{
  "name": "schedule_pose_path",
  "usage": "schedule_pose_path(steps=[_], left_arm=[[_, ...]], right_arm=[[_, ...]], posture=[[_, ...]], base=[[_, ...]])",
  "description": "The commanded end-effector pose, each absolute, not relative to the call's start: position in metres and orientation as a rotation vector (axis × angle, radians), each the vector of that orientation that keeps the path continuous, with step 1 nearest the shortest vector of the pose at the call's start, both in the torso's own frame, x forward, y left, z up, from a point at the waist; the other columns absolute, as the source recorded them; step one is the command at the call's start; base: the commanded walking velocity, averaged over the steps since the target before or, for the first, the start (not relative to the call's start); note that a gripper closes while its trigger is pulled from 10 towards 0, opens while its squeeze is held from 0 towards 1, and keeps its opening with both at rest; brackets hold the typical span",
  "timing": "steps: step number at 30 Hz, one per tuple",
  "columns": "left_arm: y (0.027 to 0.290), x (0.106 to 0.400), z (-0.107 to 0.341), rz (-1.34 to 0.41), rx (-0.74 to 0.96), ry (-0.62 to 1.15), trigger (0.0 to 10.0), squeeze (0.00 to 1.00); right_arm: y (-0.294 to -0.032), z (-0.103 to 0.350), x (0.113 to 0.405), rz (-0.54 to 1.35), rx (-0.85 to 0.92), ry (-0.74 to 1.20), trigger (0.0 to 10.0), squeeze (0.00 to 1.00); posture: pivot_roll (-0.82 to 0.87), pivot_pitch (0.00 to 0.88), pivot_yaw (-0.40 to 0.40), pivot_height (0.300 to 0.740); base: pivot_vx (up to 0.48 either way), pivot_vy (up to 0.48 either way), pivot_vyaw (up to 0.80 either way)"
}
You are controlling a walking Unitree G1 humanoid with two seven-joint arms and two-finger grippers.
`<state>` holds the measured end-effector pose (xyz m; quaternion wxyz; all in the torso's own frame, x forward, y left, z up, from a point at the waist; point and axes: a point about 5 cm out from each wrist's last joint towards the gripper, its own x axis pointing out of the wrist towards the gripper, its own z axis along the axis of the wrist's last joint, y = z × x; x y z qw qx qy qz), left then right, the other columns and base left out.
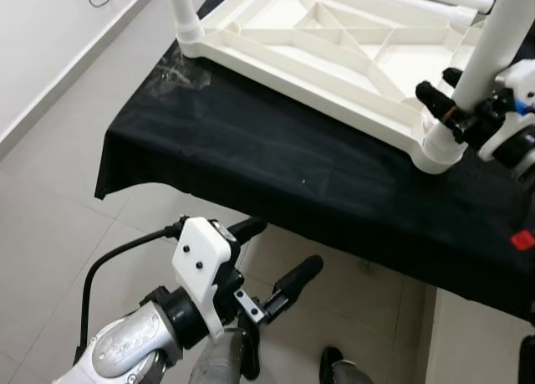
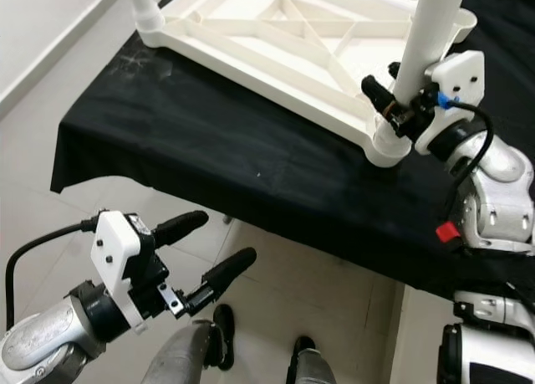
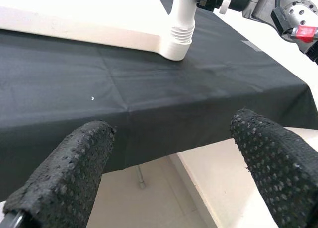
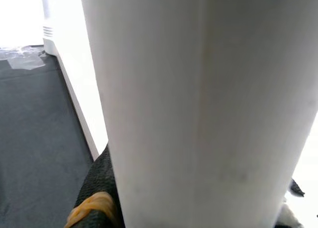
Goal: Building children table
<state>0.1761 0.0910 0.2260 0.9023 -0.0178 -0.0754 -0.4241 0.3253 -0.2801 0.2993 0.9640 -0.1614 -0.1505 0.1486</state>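
Tabletop (image 1: 334, 49) lies upside down on worktop (image 1: 251, 150) w/ sockets up. Right pincer (image 2: 399, 102) clamps leg (image 2: 430, 41) low, prob. to seat it in corner socket. Left pincer (image 2: 209, 250) wide, off worktop edge.

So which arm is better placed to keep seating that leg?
Right. The right gripper is clamped on the leg just above its socket; the left gripper hangs open off the table edge.
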Motion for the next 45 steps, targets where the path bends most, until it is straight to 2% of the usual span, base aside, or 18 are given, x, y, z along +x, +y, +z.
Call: schedule_pose_path(steps=[1,5,8,12,20,24,35,41,45], left_arm=[[0.090,0.175,0.222,-0.889,-0.044,-0.144,10.0,0.00],[0.090,0.176,0.222,-0.886,-0.043,-0.145,10.0,0.00],[0.090,0.176,0.222,-0.886,-0.043,-0.145,10.0,0.00],[0.089,0.176,0.221,-0.887,-0.045,-0.147,10.0,0.00],[0.089,0.178,0.221,-0.889,-0.043,-0.148,10.0,0.00],[0.087,0.178,0.220,-0.896,-0.046,-0.153,10.0,0.00],[0.087,0.177,0.220,-0.901,-0.045,-0.157,10.0,0.00],[0.088,0.177,0.220,-0.898,-0.044,-0.160,10.0,0.00],[0.087,0.178,0.221,-0.902,-0.046,-0.163,10.0,0.00]], right_arm=[[-0.301,0.231,0.331,0.172,-0.217,0.035,10.0,0.00],[-0.311,0.239,0.335,0.057,-0.174,0.013,10.0,0.00],[-0.311,0.239,0.335,0.057,-0.174,0.013,10.0,0.00],[-0.317,0.248,0.334,-0.084,-0.100,-0.008,10.0,0.00],[-0.322,0.247,0.333,-0.162,-0.067,0.009,10.0,0.00],[-0.322,0.251,0.332,-0.209,-0.027,-0.045,10.0,0.00],[-0.312,0.252,0.327,-0.203,0.014,-0.144,10.0,0.00],[-0.299,0.252,0.325,-0.152,-0.011,-0.191,10.0,0.00],[-0.287,0.243,0.323,-0.112,-0.108,-0.172,10.0,0.00]], posture=[[0.09,0.399,0.082,0.740],[0.09,0.395,0.077,0.740],[0.09,0.395,0.077,0.740],[0.09,0.393,0.076,0.740],[0.09,0.387,0.074,0.740],[0.08,0.372,0.072,0.740],[0.08,0.377,0.074,0.740],[0.08,0.378,0.077,0.740],[0.08,0.380,0.079,0.740]], base=[[0.000,0.000,0.00],[0.000,0.000,0.00],[0.000,0.000,0.00],[0.000,0.000,0.00],[0.000,0.000,0.00],[0.000,0.000,0.00],[0.000,0.000,0.00],[0.000,0.000,0.00],[0.000,0.000,0.00]])
